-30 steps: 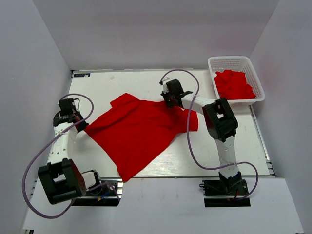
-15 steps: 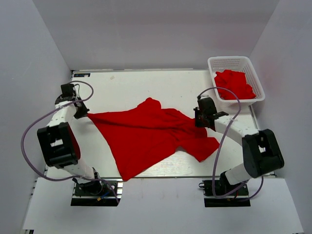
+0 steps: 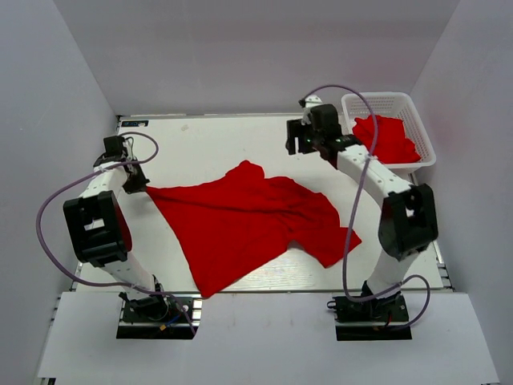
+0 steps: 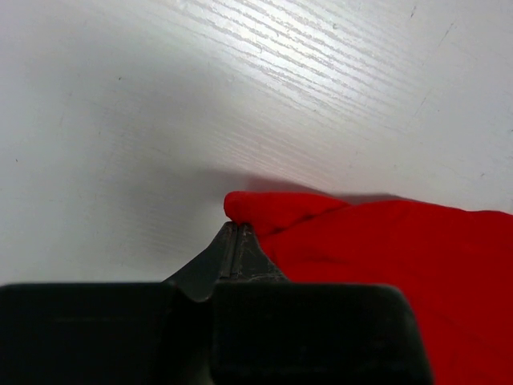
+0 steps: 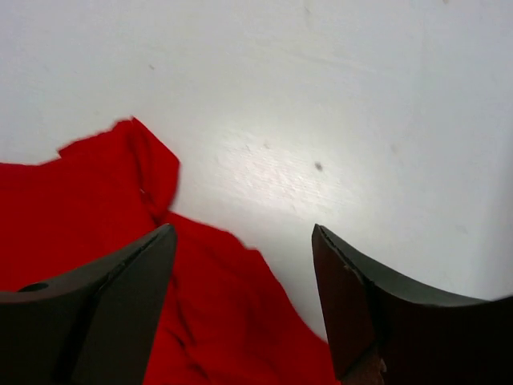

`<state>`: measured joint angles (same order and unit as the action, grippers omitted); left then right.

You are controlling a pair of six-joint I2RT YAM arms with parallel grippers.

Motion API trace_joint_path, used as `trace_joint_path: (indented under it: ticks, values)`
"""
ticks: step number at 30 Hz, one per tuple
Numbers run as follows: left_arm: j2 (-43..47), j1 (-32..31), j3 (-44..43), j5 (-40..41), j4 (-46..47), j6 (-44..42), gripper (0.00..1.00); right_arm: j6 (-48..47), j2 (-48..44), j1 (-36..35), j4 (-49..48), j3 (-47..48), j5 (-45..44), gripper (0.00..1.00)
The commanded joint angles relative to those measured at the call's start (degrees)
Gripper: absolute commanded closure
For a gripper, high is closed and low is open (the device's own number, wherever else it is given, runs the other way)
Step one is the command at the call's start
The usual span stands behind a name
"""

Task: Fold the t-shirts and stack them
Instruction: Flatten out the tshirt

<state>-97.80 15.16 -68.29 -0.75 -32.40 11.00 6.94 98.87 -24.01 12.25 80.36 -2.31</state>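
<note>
My left claw [image 3: 135,183] [image 4: 232,231] was clamped fully closed on a corner of the red shirt [image 3: 240,224] [image 4: 385,265], pinching it low at the left side of the white surface [image 3: 208,140]. My right claw [image 3: 303,140] [image 5: 242,233] hung with its jaws wide apart and nothing between them, above bare surface just past the shirt's far edge, near the white basket [image 3: 389,98].

The shirt lay spread, not folded, in the middle of the surface. Its long axis ran left to right, slanting a little toward the near right. A straight edge ran from my pinched corner down to a point at the near edge. One flap poked toward the far side and another toward the near right, where the cloth was rumpled. A heap of red shirts [image 3: 385,140] sat in the basket at the far right corner.

A small dark strip [image 3: 135,123] at the surface's far left edge was too small to read.
</note>
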Motion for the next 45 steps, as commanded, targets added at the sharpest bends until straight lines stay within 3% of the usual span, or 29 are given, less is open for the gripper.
trace_joint_path:
  ticks: [1,5,7,13,26,30,33,34,35,36,37,38,45]
  values:
    - [2.44,-0.22,0.79,-1.44,0.85,-1.68,1.0,-3.86,7.71,-1.74,1.55,5.07,5.63,0.26]
    - [2.96,-0.22,0.79,-1.44,0.85,-1.69,1.0,-6.49,11.52,-4.54,1.29,2.9,7.66,0.26]
    - [3.49,-0.22,1.31,-1.97,0.85,-1.69,1.0,-10.18,11.26,-7.27,-1.6,0.34,4.0,0.25]
    - [4.72,-0.22,1.32,-2.5,0.85,-1.69,1.0,-10.1,12.66,-8.51,-2.14,-3.8,2.92,0.26]
    - [6.3,-0.22,2.9,-3.02,1.38,-1.69,1.0,-8.34,14.42,-8.6,-4.61,-2.76,-3.41,0.27]
    - [6.3,-0.22,2.9,-3.03,1.9,-1.69,1.0,-8.87,18.64,-8.42,-3.73,-0.47,-3.06,0.27]
    - [6.3,-0.22,3.43,-3.03,1.9,-1.69,1.0,-8.79,21.44,-8.51,-3.73,0.59,-3.49,0.42]
    - [6.3,-0.22,3.43,-3.03,1.9,-1.69,1.0,-8.7,21.89,-8.68,-3.9,0.59,-3.67,0.59]
    - [6.3,-0.22,3.43,-3.03,1.9,-1.69,1.0,-8.52,22.24,-8.34,-4.25,0.42,-4.02,0.67]
    - [6.3,-0.22,3.43,-3.03,1.9,-1.69,1.0,-8.35,22.42,-8.33,-4.43,0.24,-4.46,0.86]
    - [6.3,-0.22,3.43,-3.03,1.9,-1.69,1.0,-7.91,22.16,-8.25,-4.52,0.24,-5.24,0.86]
    - [6.3,-0.22,3.43,-3.03,1.9,-1.69,1.0,-7.3,21.81,-7.72,-4.6,-0.98,-6.82,1.0]
    - [5.16,-0.22,1.06,-4.78,1.9,-4.23,1.0,3.41,13.04,-0.53,-0.22,-5.38,-12.89,1.0]
